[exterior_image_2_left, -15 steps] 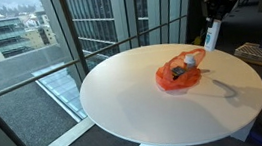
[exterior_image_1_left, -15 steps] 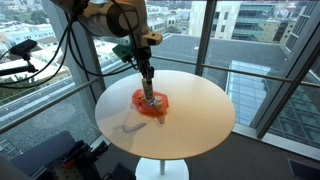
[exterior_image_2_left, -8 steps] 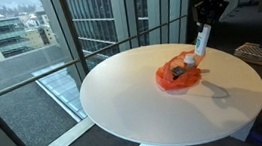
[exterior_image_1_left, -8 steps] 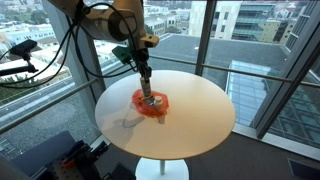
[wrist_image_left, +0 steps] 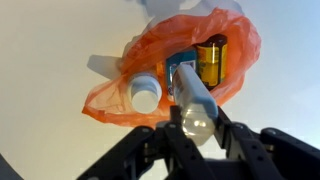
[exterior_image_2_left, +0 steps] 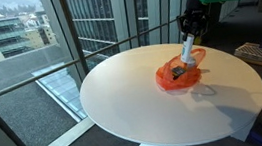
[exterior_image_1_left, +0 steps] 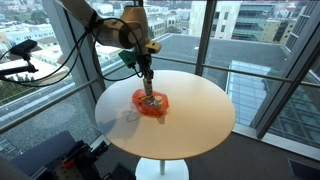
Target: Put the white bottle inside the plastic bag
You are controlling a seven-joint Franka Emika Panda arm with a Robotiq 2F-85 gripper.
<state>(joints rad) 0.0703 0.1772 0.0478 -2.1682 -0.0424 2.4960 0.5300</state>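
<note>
My gripper (wrist_image_left: pixel 198 128) is shut on a white bottle (wrist_image_left: pixel 192 98) and holds it over the orange plastic bag (wrist_image_left: pixel 118 90). The bag lies open on the round white table (exterior_image_1_left: pixel 200 115). Inside it I see a white-capped item (wrist_image_left: pixel 146 92) and a yellow can (wrist_image_left: pixel 211 57). In both exterior views the gripper (exterior_image_1_left: pixel 147 72) (exterior_image_2_left: pixel 192 30) hangs just above the bag (exterior_image_1_left: pixel 150 106) (exterior_image_2_left: pixel 179 75), with the bottle (exterior_image_2_left: pixel 187 53) (exterior_image_1_left: pixel 148 88) tilted and its lower end reaching into the bag's mouth.
The table stands by floor-to-ceiling windows (exterior_image_2_left: pixel 105 26). A camera on a tripod (exterior_image_1_left: pixel 20 50) stands beside the table in an exterior view. A chair stands behind the table.
The gripper with the bottle has moved a short way to a spot over the bag and has come down, so the bottle now reaches the bag's opening.
</note>
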